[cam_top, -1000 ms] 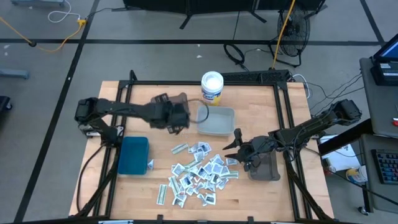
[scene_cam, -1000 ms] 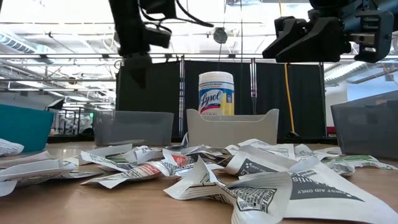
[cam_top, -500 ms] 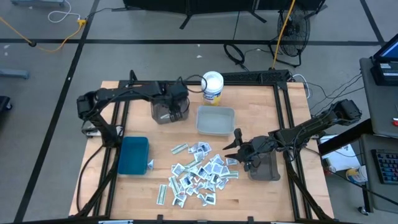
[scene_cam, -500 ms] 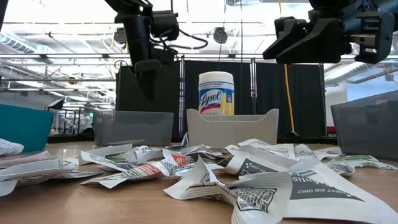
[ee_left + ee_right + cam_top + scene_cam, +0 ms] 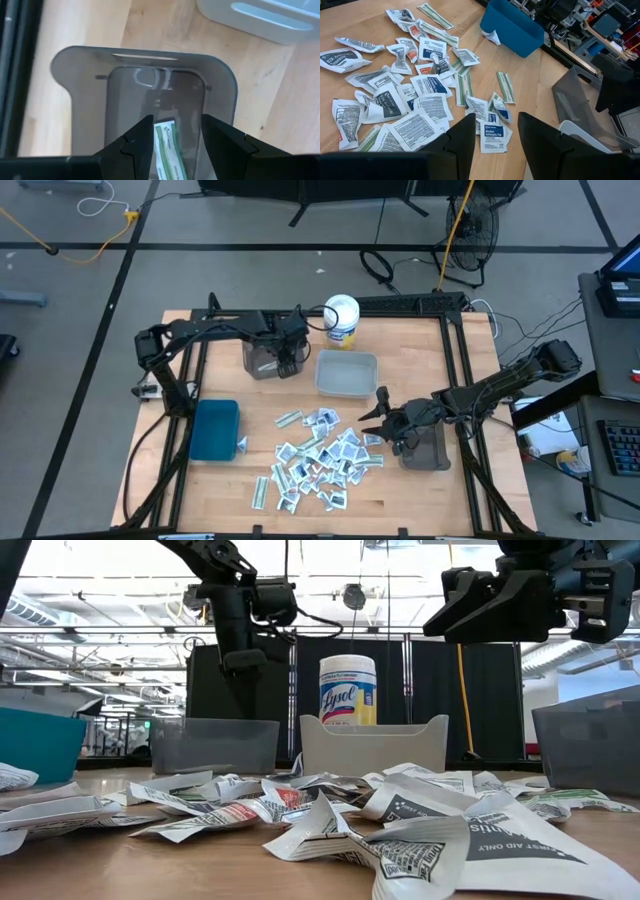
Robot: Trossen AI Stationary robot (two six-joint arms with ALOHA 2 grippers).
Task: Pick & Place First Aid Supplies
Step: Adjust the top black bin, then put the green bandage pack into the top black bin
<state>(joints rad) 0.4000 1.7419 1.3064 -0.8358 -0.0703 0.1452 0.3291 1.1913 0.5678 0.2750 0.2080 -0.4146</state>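
Note:
The first aid supplies (image 5: 320,455) lie in a loose heap of small white packets at the table's middle front, also seen in the low view (image 5: 330,810) and right wrist view (image 5: 420,100). My left gripper (image 5: 287,360) hangs open, pointing steeply down, over a dark translucent bin (image 5: 80,100) at the back left. A green-and-white packet (image 5: 167,145) shows between its fingers against the bin's floor, narrower than the gap. My right gripper (image 5: 378,412) hovers open above the heap's right edge (image 5: 496,127), with nothing between its fingers.
A pale bin (image 5: 347,375) stands right of the dark one, with a white round tub (image 5: 341,320) behind it. A blue bin (image 5: 215,430) sits at the left front and another dark bin (image 5: 425,450) at the right, under my right arm.
My left arm has lowered its gripper over the dark bin. The gripper has tipped to point more steeply down. Its finger gap looks unchanged. My right arm has kept still.

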